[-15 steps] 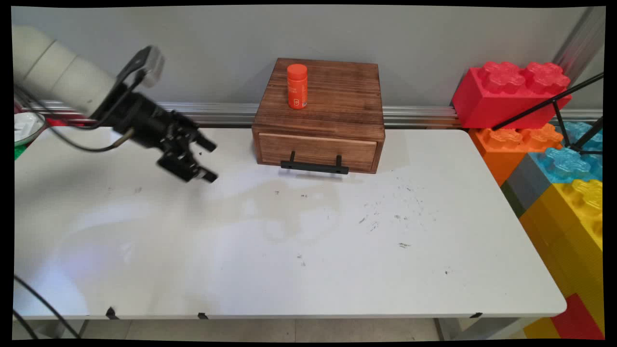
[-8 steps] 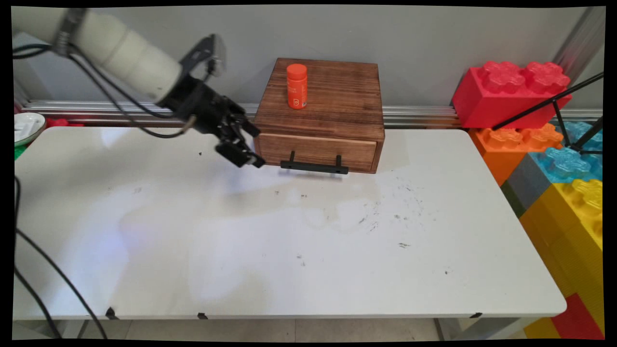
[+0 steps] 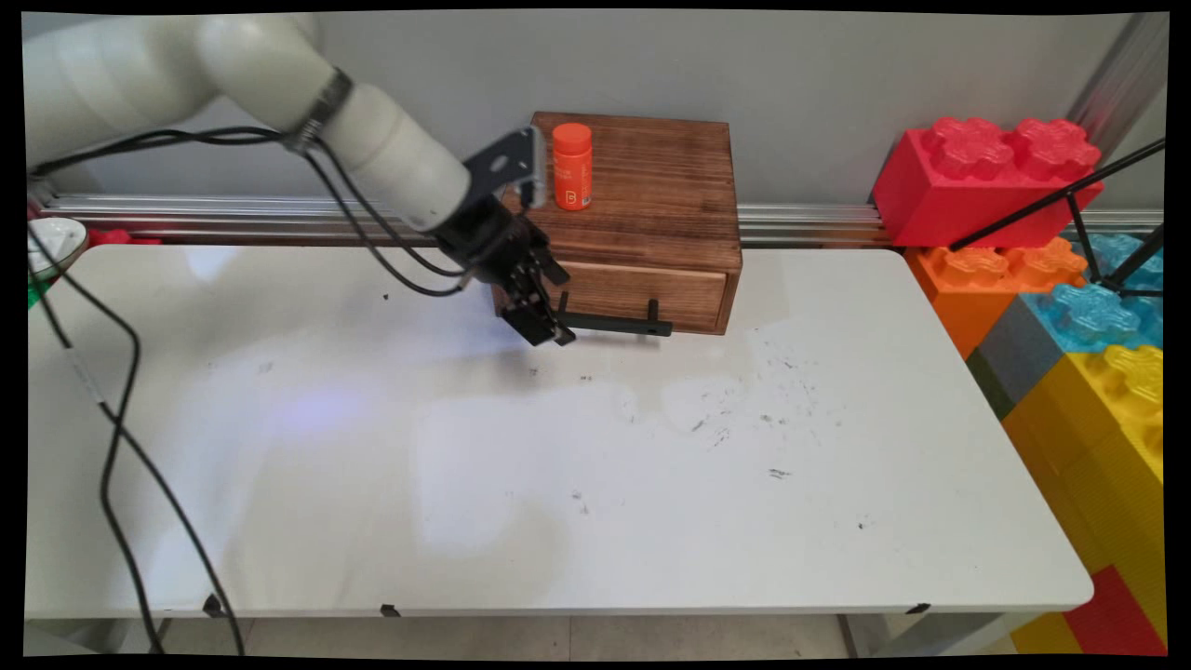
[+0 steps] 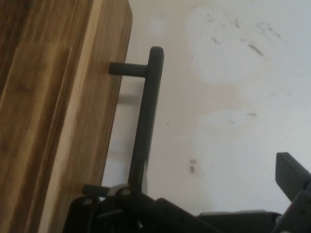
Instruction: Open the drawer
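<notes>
Wooden and stiff, the box (image 3: 619,219) is set at the back of the white table (image 3: 558,465) against the wall, and its drawer (image 3: 642,290) is judged to slide only by the black bar handle (image 3: 614,323), a thin rigid rod held off the front on two posts. The gripper (image 3: 549,321) is seen at the handle's left end with its fingers (image 4: 291,174) apart, one beside the bar and one out over the table, nothing clamped. An orange bottle (image 3: 571,167), probably light and easily toppled, is stood upright on the box top.
</notes>
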{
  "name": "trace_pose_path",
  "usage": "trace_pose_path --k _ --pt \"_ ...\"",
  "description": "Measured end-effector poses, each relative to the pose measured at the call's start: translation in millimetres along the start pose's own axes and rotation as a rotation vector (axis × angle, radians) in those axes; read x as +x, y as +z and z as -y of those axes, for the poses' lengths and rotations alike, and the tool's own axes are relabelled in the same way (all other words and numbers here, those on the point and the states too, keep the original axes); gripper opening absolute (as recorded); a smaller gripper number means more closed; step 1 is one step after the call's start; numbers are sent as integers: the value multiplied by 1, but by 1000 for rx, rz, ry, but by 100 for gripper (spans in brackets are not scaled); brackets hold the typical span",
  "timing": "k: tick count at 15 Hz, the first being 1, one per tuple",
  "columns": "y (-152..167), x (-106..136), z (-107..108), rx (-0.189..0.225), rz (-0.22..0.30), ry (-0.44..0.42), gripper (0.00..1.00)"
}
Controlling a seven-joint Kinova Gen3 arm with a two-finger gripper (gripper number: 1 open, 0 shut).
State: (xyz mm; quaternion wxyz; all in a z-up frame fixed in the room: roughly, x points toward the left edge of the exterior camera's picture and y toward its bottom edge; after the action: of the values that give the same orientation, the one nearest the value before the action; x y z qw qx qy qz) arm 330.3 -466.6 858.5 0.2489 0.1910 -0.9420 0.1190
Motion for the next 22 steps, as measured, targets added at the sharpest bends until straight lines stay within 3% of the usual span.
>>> trace_pose_path --k 8,22 --pt "71 9 17 -14 43 117 100" --pt "124 8 22 -26 77 176 100"
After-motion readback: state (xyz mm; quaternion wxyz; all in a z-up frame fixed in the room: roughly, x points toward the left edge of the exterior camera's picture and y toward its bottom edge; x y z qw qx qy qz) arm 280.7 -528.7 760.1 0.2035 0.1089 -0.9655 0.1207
